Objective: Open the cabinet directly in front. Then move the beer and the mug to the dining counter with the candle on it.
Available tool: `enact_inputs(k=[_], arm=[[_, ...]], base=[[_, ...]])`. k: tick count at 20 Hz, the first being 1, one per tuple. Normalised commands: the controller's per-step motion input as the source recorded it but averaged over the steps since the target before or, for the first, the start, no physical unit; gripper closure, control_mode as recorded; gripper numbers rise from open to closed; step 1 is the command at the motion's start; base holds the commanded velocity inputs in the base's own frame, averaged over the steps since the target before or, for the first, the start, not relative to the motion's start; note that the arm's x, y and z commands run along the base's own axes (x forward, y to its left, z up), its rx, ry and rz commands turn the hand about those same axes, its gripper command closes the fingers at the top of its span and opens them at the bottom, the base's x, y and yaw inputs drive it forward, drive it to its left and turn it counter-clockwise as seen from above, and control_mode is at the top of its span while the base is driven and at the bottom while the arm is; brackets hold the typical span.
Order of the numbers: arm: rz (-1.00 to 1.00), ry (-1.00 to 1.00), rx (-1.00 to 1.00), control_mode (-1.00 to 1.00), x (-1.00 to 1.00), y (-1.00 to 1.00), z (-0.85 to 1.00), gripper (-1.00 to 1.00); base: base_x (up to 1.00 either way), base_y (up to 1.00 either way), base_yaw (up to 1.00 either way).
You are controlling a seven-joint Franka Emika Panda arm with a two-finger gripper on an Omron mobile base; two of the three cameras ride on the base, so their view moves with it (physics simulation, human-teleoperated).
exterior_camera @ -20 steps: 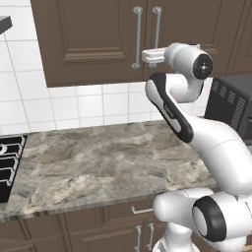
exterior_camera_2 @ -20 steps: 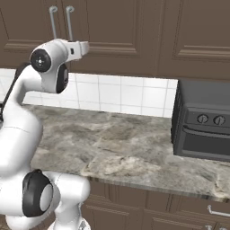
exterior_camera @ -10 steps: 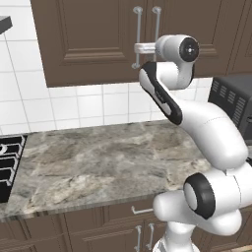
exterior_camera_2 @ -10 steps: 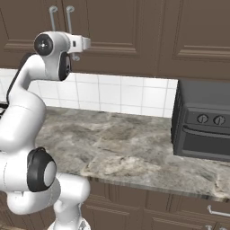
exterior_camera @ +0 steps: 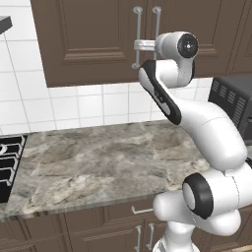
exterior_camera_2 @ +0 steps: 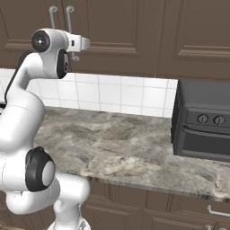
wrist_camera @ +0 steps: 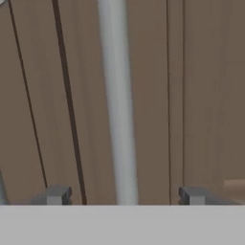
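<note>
While both doors of the cabinet (exterior_camera: pixel 103 44) were shut, I judged the task barely begun | gripper (wrist_camera: pixel 124 195) spread wide, astride the right door's handle (wrist_camera: pixel 117 100), not clamped | door pull, beer and mug moves all left.

Arm raised high, elbow bent, wrist level; gripper (wrist_camera: pixel 124 195) pointing forward, jaws apart, fingertips (wrist_camera: pixel 57 194) well spread
</note>
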Motion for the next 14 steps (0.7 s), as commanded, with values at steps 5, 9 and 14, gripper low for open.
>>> enact_inputs(k=[5,9,14], arm=[[0.0,0.0,0.0,-1.0,0.0,0.0,0.0,1.0],[0.0,0.0,0.0,-1.0,0.0,0.0,0.0,1.0],[0.03,-0.03,0.01,-1.0,-0.14,-0.11,0.11,1.0]], base=[[0.0,0.0,0.0],[0.0,0.0,0.0],[0.0,0.0,0.0]])
